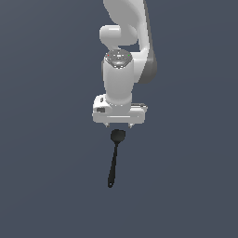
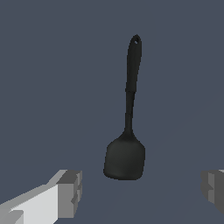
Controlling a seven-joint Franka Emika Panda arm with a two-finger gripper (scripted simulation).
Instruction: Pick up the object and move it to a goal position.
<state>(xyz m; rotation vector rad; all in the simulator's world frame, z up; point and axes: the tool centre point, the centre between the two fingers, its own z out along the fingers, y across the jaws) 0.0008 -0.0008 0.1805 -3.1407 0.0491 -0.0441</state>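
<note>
The object [image 1: 114, 160] is a slim black utensil lying flat on the dark grey surface, its rounded head toward the arm and its thin handle pointing away. In the wrist view the object [image 2: 126, 157] shows its broad head nearest the camera, and the handle ends in a small hole. My white gripper [image 1: 119, 125] hovers just behind the head, pointing down. It stands open in the wrist view [image 2: 142, 189], with one grey fingertip [image 2: 71, 192] to one side and the other at the picture's edge. Nothing is held between them.
A uniform dark grey floor [image 1: 46, 186] surrounds the utensil on all sides. The white arm [image 1: 122, 69] rises behind the gripper toward the upper part of the exterior view. No other objects or goal marker show.
</note>
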